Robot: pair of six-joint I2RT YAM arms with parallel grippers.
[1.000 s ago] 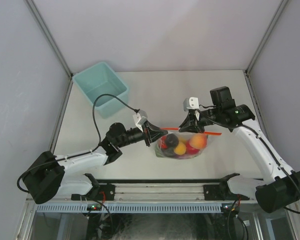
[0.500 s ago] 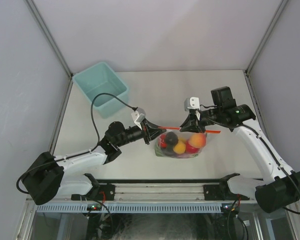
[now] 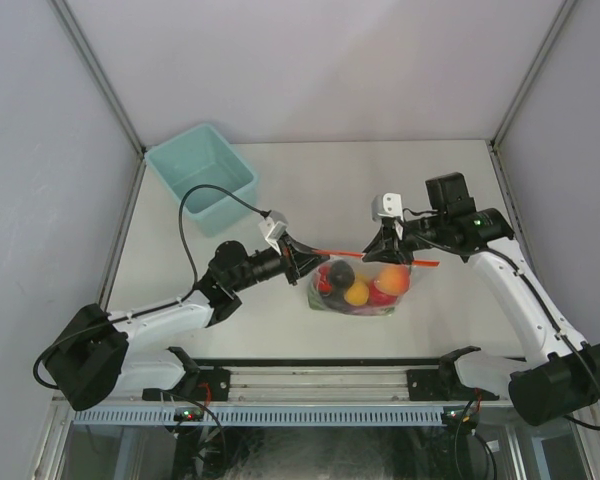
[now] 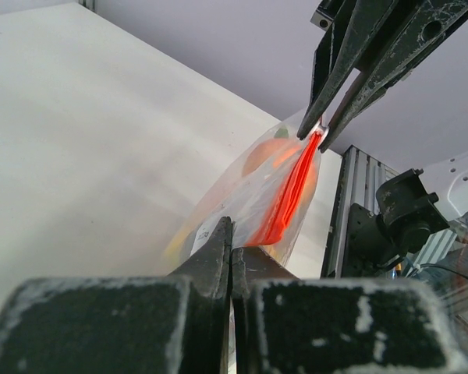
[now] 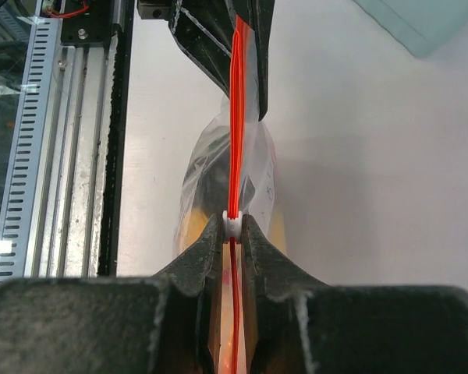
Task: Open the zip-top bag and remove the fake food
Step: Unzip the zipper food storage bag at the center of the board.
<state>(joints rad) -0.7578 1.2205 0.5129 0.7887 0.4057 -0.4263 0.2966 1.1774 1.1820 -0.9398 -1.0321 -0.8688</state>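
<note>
Presently, your stock stands as follows.

1. Zip-top bag (image 3: 358, 287): clear, crinkly plastic, strung between your two arms over the near middle of the desk (image 3: 310, 190). The top view does not settle whether its belly rests on the desk or hangs just clear of it.
2. Zip strip (image 3: 355, 255): orange-red, stretched taut along the bag's upper edge. Both wrist views show its two tracks lying close together. From above it reads as a single line.
3. Fake food (image 3: 358, 293): inside the bag. The top view lists a dark round piece, a yellow-orange one, a red one and a trace of green at the bottom. The wrist views give only blurred colour through the plastic.
4. Left pincer (image 3: 302, 262): fingers together, clamped on the bag's left end. Your left wrist view shows the tips pressed on the plastic just beside the strip — a detail the top view hides.
5. Right pincer (image 3: 383, 250): fingers together, clamped on the strip toward its right end. Its own camera shows a small white slider (image 5: 232, 224) nipped between the tips — not visible from above. A short tail of strip runs past the pincer to the right.
6. Teal bin (image 3: 202, 178): far left corner of the desk, well apart from the bag.
</note>
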